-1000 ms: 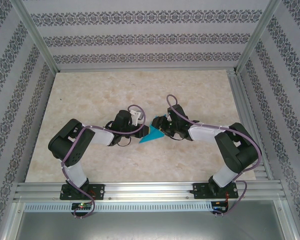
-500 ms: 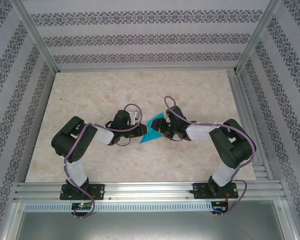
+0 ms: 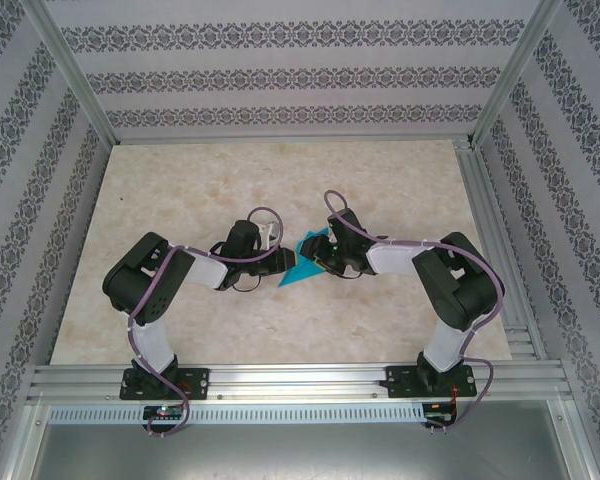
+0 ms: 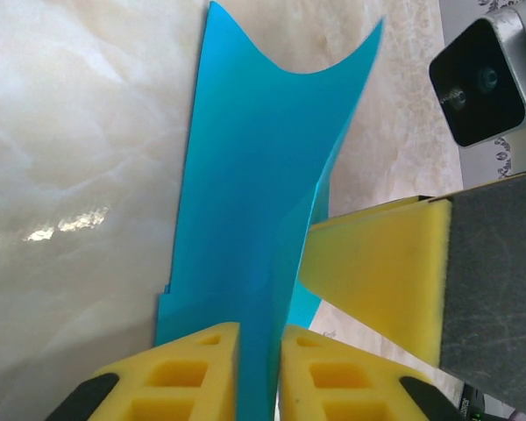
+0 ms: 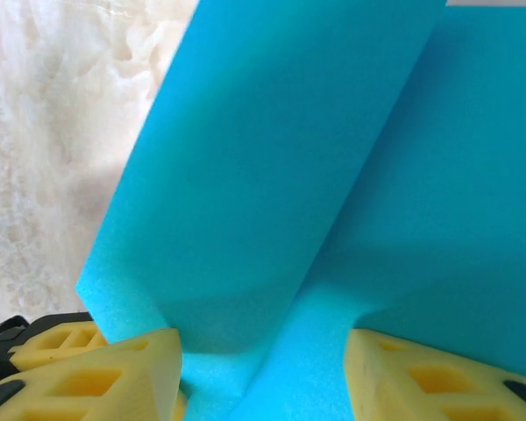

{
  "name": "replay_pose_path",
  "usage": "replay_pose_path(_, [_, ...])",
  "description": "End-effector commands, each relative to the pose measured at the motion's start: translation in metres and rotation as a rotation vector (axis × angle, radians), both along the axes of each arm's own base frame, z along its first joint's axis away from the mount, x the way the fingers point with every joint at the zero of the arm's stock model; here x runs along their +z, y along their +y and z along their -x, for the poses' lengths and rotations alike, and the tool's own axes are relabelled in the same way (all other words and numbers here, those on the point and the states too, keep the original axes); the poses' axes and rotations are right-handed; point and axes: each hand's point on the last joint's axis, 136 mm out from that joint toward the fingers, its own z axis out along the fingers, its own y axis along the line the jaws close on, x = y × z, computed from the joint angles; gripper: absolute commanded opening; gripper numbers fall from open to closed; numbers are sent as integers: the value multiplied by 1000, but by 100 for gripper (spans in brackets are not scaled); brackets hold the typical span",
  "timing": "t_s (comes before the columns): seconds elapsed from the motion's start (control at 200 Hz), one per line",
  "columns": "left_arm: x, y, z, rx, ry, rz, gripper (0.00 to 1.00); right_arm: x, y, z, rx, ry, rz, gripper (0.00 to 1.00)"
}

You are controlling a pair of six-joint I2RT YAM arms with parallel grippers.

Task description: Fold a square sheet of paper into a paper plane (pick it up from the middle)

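Right, calling it as it stands.
Left pincer: my left pincer (image 3: pixel 282 262) sits at mid-surface, reaching right; in the left wrist view (image 4: pixel 259 331) its yellow pads are drawn close and nip the turquoise paper between them.
Left pads: one pad (image 4: pixel 188 368) lies on each face of the sheet, and the paper fills the narrow gap.
Right pincer: my right pincer (image 3: pixel 325 262) comes in from the other side, facing the left one, near it with the paper between; in its own view (image 5: pixel 261 351) the pads stand spread about halfway.
Right pads: the near-left one (image 5: pixel 114 373) and the near-right one (image 5: pixel 438 381) flank the paper, which dips into the gap as a valley fold and touches both.
Paper: the turquoise paper (image 3: pixel 302 260) rests on the marbled surface (image 3: pixel 180 180), partly folded, held between my two pincers.
Paper, left wrist view: the sheet (image 4: pixel 254 175) rises away from my pads as a tall strip with a curved, two-pointed far edge.
Crossing: one foam pad of the right pincer (image 4: pixel 377 272) presses in beside the strip's right edge.
Paper, right wrist view: two broad flaps (image 5: pixel 316 158) meet in one crease running down toward the gap.
Surface: pale marble (image 4: pixel 70 132) shows beyond the sheet.
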Motion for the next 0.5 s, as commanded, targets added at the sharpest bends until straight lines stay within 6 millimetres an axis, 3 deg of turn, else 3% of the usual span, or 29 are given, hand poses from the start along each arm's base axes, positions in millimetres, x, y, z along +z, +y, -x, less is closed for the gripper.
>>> replay_pose_path(0.0, [12, 3, -6, 2, -25, 13, 26, -38, -29, 15, -45, 98, 191, 52])
replay_pose_path(0.225, [17, 19, 0, 22, -76, -66, 41, -53, -44, 23, -94, 168, 268, 50])
replay_pose_path(0.5, [17, 23, 22, -98, -152, -232, 48, -58, -47, 27, -124, 205, 272, 54])
